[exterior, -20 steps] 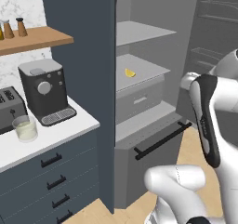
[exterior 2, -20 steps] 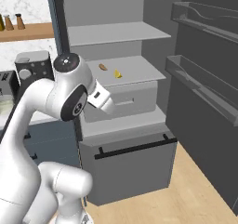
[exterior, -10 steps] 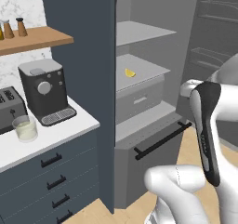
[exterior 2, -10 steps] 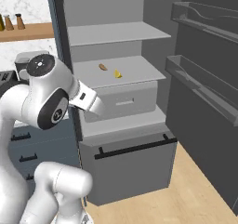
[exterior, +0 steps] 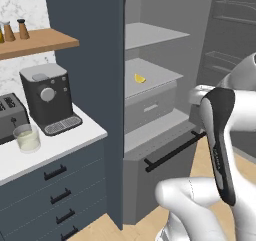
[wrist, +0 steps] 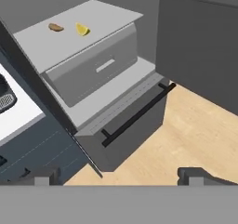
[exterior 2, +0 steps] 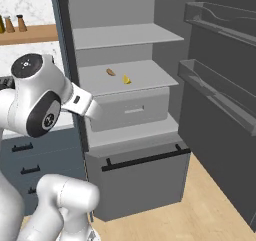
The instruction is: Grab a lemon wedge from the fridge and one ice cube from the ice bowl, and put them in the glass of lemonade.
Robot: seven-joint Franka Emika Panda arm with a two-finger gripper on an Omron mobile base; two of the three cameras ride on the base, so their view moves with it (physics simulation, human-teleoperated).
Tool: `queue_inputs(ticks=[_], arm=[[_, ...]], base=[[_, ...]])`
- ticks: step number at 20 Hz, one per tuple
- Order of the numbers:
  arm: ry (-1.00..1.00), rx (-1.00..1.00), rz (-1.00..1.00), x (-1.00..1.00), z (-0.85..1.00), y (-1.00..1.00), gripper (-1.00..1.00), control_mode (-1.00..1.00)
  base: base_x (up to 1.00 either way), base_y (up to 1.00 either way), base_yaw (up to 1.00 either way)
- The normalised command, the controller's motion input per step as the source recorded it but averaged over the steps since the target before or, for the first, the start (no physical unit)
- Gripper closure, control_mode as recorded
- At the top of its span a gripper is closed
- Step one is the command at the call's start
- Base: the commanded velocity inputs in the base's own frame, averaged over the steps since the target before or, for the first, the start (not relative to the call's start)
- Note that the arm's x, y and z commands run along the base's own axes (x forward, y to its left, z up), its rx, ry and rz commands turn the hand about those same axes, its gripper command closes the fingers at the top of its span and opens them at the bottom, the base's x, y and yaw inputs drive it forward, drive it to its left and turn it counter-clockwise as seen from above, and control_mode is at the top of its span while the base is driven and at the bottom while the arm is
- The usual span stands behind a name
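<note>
gripper (wrist: 119, 175): jaws spread wide, holding nothing, above the wood floor (wrist: 195, 130) in front of the open fridge (exterior 2: 125, 110)
lemon wedge (wrist: 82, 29): on the fridge's middle shelf, beside a brownish food piece (wrist: 56, 27)
glass of lemonade (exterior: 27, 137): near the front edge of the white counter (exterior: 45, 150), between toaster (exterior: 11, 116) and coffee machine (exterior: 48, 98)
room: marble wall, wooden shelf (exterior: 35, 41) with shakers
</note>
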Motion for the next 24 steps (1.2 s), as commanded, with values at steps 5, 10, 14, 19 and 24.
queue_inputs(ticks=[5,10,14,19,24], arm=[[-0.07,0.00,0.04,-0.56,-0.07,0.00,-1.00,-1.00],[-0.07,0.00,0.09,-0.32,0.00,0.00,-1.00,-1.00],[-0.04,0.00,0.08,-0.04,0.00,-0.03,-1.00,1.00],[0.00,0.00,0.00,0.00,0.00,0.00,-1.00,1.00],[0.00,0.00,0.00,0.00,0.00,0.00,-1.00,1.00]], base=[[0.00,0.00,0.00],[0.00,0.00,0.00],[0.00,-0.24,0.11],[0.27,-0.76,0.37],[0.27,-0.69,0.43]])
